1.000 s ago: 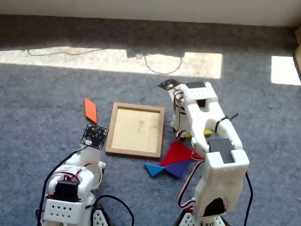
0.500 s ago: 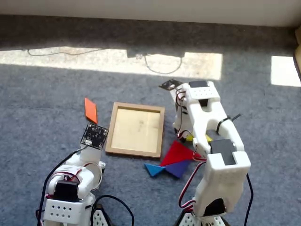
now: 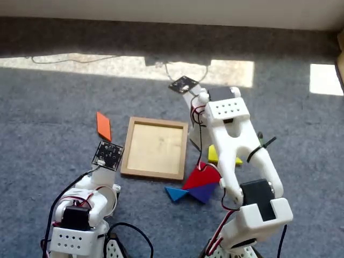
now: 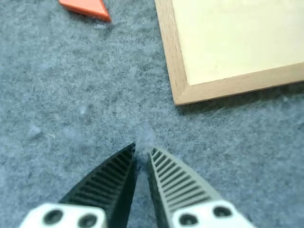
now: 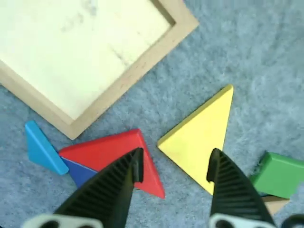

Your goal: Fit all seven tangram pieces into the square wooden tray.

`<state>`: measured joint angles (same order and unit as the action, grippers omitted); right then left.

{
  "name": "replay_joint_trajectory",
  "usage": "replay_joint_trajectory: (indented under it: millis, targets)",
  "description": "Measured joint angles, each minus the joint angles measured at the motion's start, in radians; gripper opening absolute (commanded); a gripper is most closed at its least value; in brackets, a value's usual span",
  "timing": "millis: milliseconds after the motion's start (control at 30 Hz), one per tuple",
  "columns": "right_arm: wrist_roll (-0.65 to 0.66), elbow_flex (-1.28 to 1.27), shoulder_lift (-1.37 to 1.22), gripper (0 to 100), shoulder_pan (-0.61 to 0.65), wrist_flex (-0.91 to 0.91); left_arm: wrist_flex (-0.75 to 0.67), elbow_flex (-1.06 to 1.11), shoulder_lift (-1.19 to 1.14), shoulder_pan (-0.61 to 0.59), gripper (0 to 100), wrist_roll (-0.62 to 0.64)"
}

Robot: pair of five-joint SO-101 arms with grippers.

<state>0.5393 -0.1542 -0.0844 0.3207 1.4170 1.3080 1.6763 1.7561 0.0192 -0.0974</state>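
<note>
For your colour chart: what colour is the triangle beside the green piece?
Yellow triangle; right wrist view shows it best.

Right arm (image 3: 230,137) rose, stretched forward; yellow triangle (image 3: 213,155) more exposed beneath it.

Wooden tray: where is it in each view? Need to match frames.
High view: wooden tray mid-carpet, between the arms.
Left wrist view: tray corner beyond the left gripper, orange piece alongside.
Right wrist view: tray corner beyond the right gripper, red triangle beside it.
Shared landmarks, high view: orange piece left of tray, red triangle off its near-right corner.
</note>
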Motion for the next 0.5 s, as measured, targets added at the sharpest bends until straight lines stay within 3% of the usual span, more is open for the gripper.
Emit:
replay_joint_trajectory:
  millis: [133,500]
  targets:
    - [-0.017,-0.048,0.0,34.3,-0.041,-0.037,0.0,0.0,0.0,0.0,1,0.0]
    - [-0.041,-0.117,-0.213,34.6,-0.055,-0.124,0.0,0.0,0.0,0.0,1,0.0]
